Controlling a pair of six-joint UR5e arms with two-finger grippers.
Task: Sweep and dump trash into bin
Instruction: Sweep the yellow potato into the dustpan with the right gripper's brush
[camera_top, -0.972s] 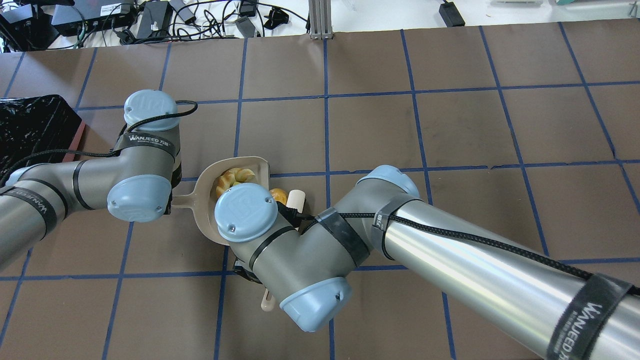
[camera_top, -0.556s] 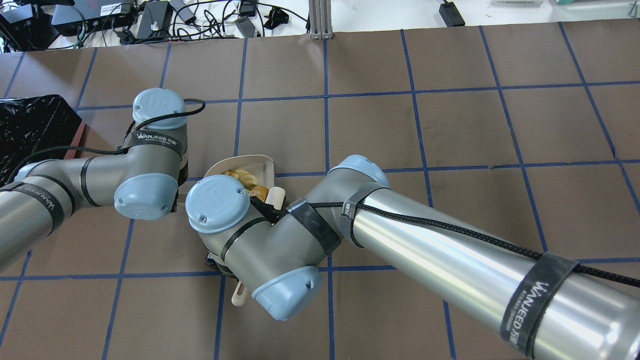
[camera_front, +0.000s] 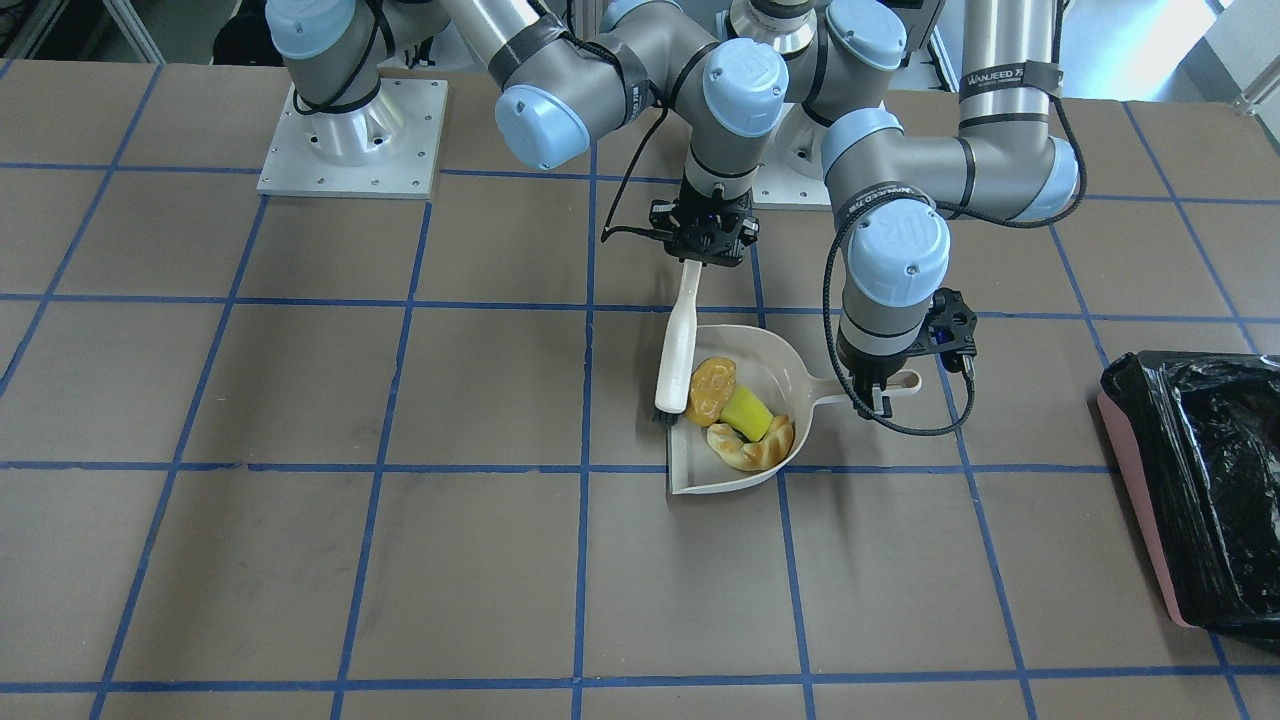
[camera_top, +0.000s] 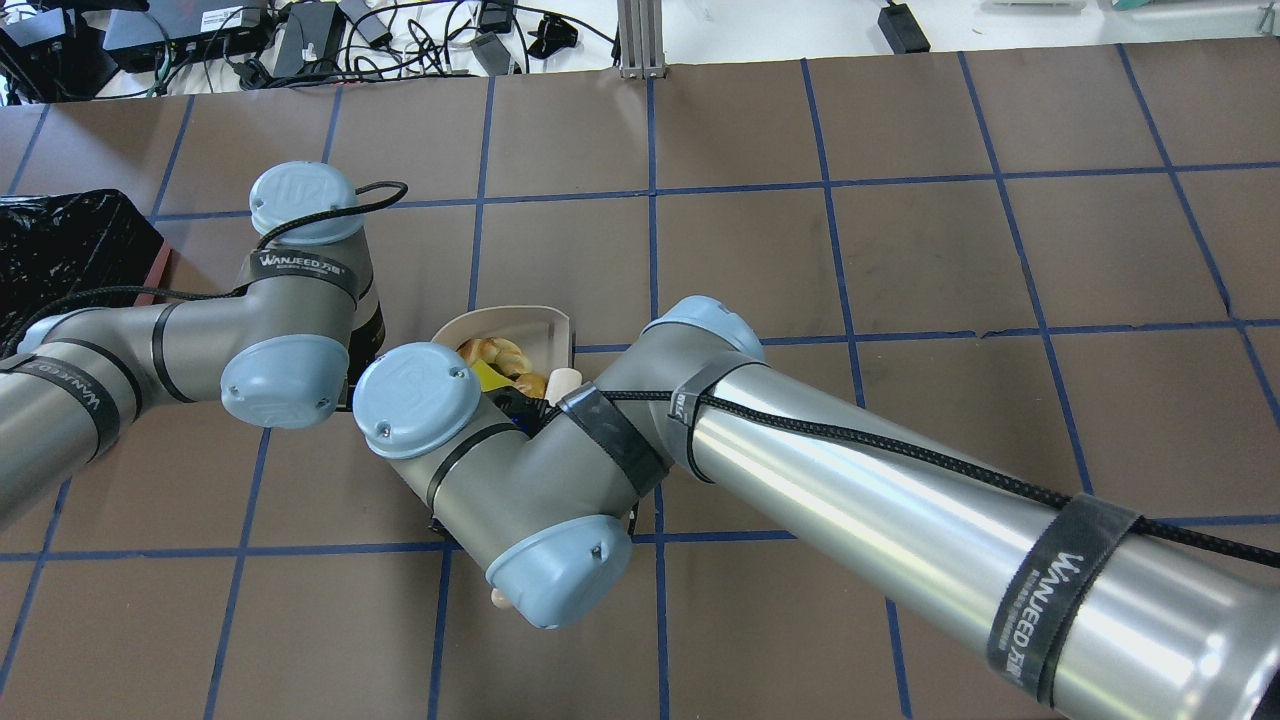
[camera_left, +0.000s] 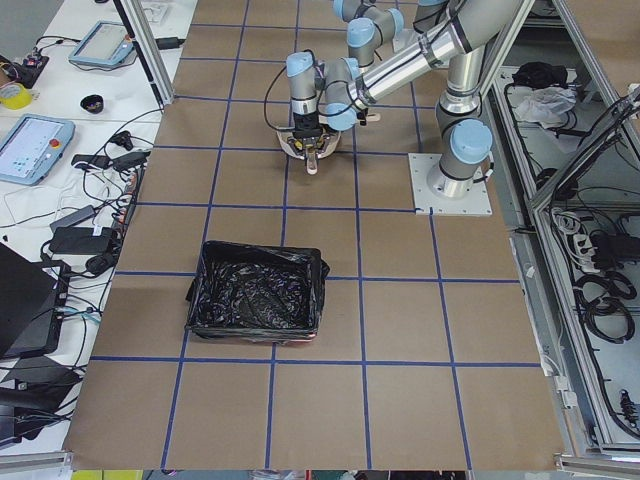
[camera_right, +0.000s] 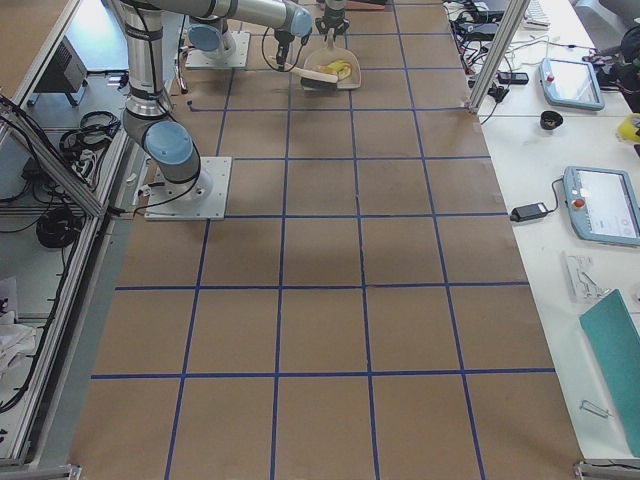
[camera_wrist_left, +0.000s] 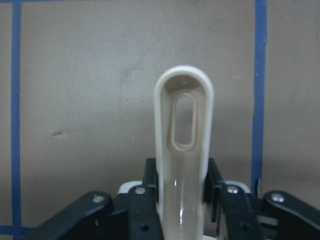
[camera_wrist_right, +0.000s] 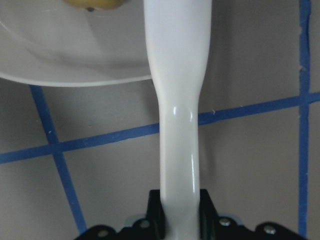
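Observation:
A cream dustpan (camera_front: 790, 365) lies mid-table with the trash in it: a lumpy yellow-orange piece (camera_front: 712, 389), a green-and-yellow sponge wedge (camera_front: 748, 411) and a golden croissant-like piece (camera_front: 752, 449). My left gripper (camera_front: 875, 392) is shut on the dustpan handle (camera_wrist_left: 183, 130). My right gripper (camera_front: 703, 255) is shut on the handle of the cream brush (camera_front: 678, 345), whose head rests at the pan's mouth against the yellow-orange piece. The bin (camera_front: 1195, 480), pink with a black bag, stands apart at the table's left end. In the overhead view my right arm hides most of the dustpan (camera_top: 530, 325).
The brown table carries a blue tape grid. Two arm base plates (camera_front: 350, 140) sit at the robot's side. Cables and electronics (camera_top: 300, 40) lie beyond the far edge. The bin (camera_left: 258, 302) stands between one and two tiles from the pan.
My right arm swung left and the brush pushed the yellow-orange piece from beside the pan into its mouth. The dustpan shifted slightly with my left arm.

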